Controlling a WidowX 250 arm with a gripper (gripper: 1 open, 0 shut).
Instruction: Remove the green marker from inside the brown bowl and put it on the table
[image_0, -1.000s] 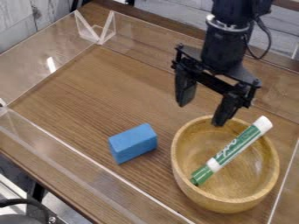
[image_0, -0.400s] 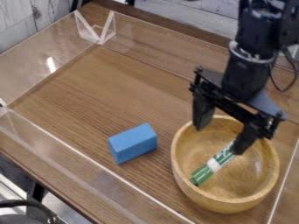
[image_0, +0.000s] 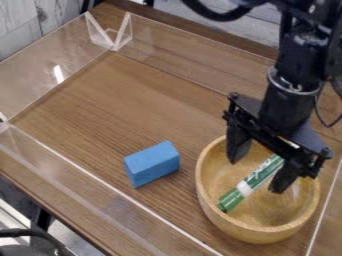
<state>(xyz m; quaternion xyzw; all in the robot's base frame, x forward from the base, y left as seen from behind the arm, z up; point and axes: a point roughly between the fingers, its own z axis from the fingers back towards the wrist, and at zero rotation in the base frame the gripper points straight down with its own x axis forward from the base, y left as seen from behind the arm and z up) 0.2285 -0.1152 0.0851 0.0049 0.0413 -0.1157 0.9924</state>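
The brown bowl (image_0: 214, 208) sits at the front right of the table (image_0: 120, 105). Inside it lies the green marker (image_0: 249, 185), slanting from lower left to upper right, its upper end hidden behind my gripper. My gripper (image_0: 266, 162) hangs open directly over the bowl, one finger (image_0: 239, 146) at the bowl's far-left rim and the other (image_0: 293, 177) down inside the bowl to the right of the marker. The marker lies between the two fingers. Nothing is held.
A blue block (image_0: 152, 162) lies on the table just left of the bowl. Low clear acrylic walls (image_0: 60, 62) edge the tabletop, with a clear stand (image_0: 107, 32) at the back left. The arm rises at the upper right.
My gripper has moved to the right and down, from behind the bowl's far rim to straddling the marker inside the bowl. Its jaws have stayed open. Marker, bowl and block have not moved.
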